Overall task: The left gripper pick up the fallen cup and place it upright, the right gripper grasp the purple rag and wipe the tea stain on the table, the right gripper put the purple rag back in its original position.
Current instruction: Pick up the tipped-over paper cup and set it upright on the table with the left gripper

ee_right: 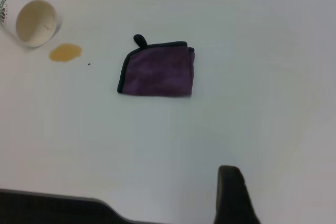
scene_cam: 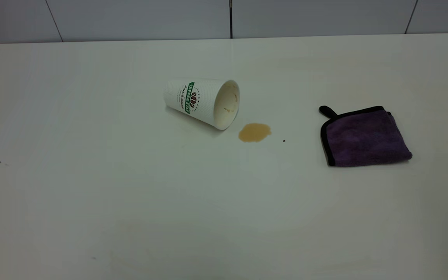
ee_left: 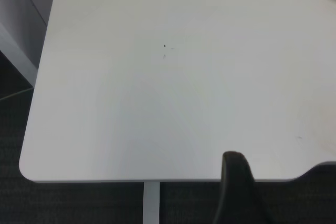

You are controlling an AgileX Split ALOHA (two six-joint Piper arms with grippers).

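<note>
glossy white table (scene_cam: 91, 217) fills every view, largest thing here, with a tiled wall behind. next in size, the purple rag (scene_cam: 364, 138) lies folded flat toward the right arm's side, its black loop pointing at the wall, handy for that arm. the fallen cup (scene_cam: 202, 102) rests on its side near the middle, mouth turned to the tea stain (scene_cam: 254, 132) just beside its rim, likely spilled from it. a tiny black speck (scene_cam: 284, 140) sits near the stain. nothing blocks cup or rag. the left gripper (ee_left: 236, 192) and right gripper (ee_right: 233, 198) show one dark finger each over the table edge; both are open, and nothing is visibly held
</note>
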